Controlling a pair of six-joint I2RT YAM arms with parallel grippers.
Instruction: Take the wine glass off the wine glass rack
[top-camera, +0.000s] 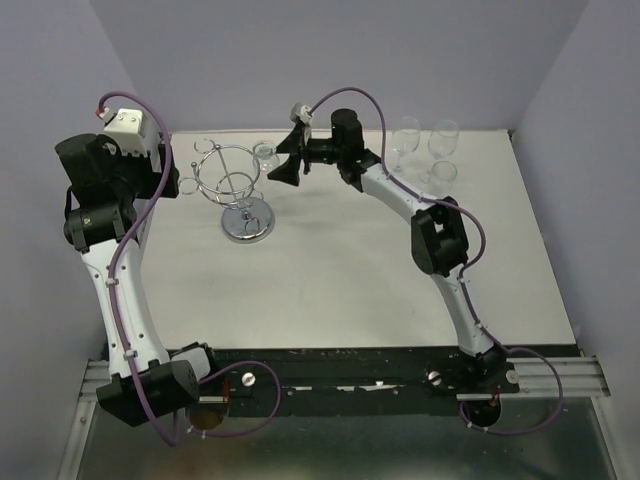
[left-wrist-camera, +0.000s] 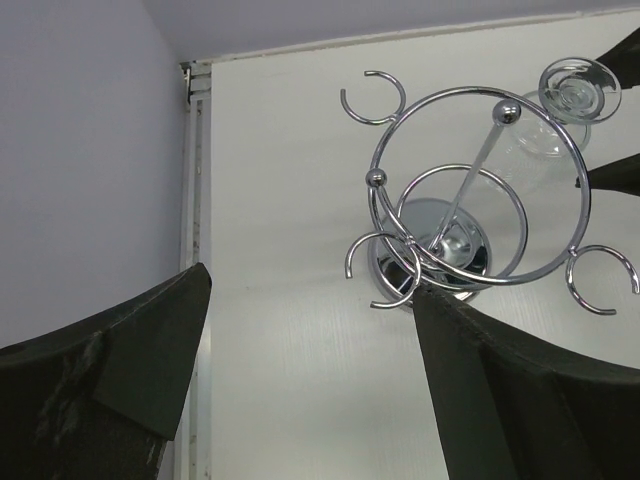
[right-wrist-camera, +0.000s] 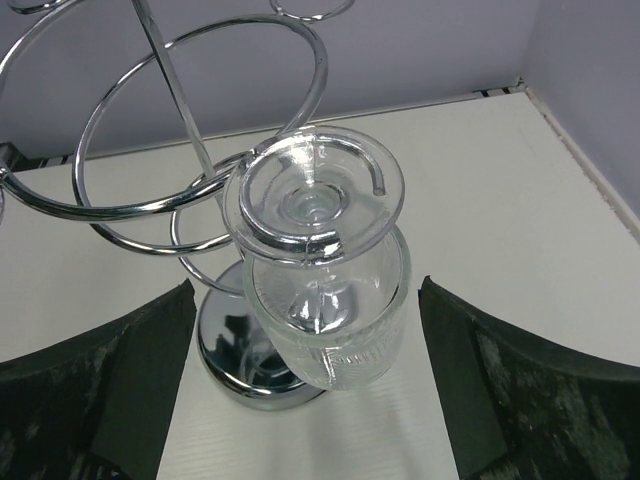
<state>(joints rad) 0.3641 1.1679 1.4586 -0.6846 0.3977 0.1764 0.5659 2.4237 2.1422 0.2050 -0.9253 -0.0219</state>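
Right claw (right-wrist-camera: 305, 290) open; glass (right-wrist-camera: 315, 205) straight ahead, hanging foot-up in a loop of the rack (right-wrist-camera: 225, 350), axis vertical. Right arm nearer. Left claw (left-wrist-camera: 310, 285) also open, left of rack.

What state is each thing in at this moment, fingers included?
wine glass: hanging upside down, foot held in a wire loop, not gripped.
wine glass rack: upright, other visible loops empty.
right gripper: fingers open, facing the hanging glass, not touching it.
left gripper: fingers open, empty.
spare glasses: standing on the table, far right.
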